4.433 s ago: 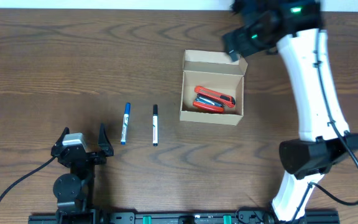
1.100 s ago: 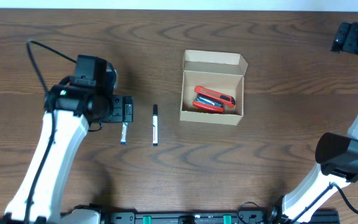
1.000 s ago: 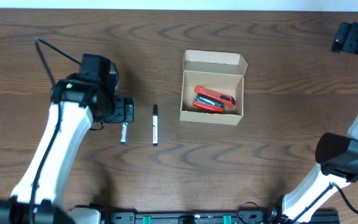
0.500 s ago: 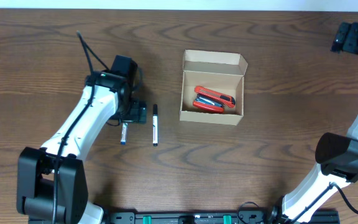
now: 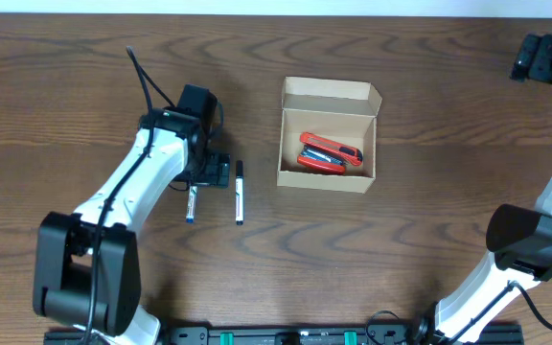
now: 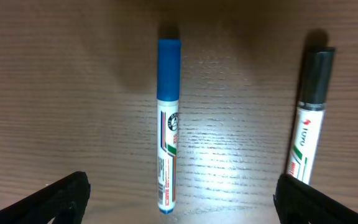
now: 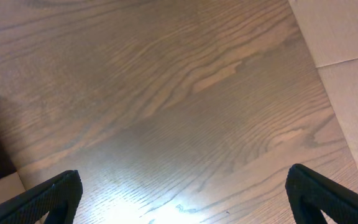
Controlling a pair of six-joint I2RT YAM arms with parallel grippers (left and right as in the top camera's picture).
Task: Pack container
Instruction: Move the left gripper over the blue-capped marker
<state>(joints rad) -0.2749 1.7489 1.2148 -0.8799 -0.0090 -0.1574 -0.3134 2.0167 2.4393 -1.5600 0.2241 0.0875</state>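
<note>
The container (image 5: pixel 327 93), a tan cardboard box with its flap lid open, stands right of the table's middle and holds a red object (image 5: pixel 330 153). To its left lie a black-capped marker (image 5: pixel 239 196) (image 6: pixel 306 118) and a blue-capped marker (image 5: pixel 192 205) (image 6: pixel 168 124). My left gripper (image 5: pixel 210 172) (image 6: pixel 182 204) hovers open over the upper end of the blue-capped marker. The blue one lies between its fingers, untouched. At the far right corner, my right gripper (image 5: pixel 542 59) (image 7: pixel 182 199) is open over bare wood.
A cable (image 5: pixel 151 86) loops from the left arm over the table. In the right wrist view a pale tan surface (image 7: pixel 347 43) lies beyond the table's edge.
My left arm has swung right and down over the blue-capped marker, its gripper still open. The right arm, the box and both markers have not moved in the last second.
</note>
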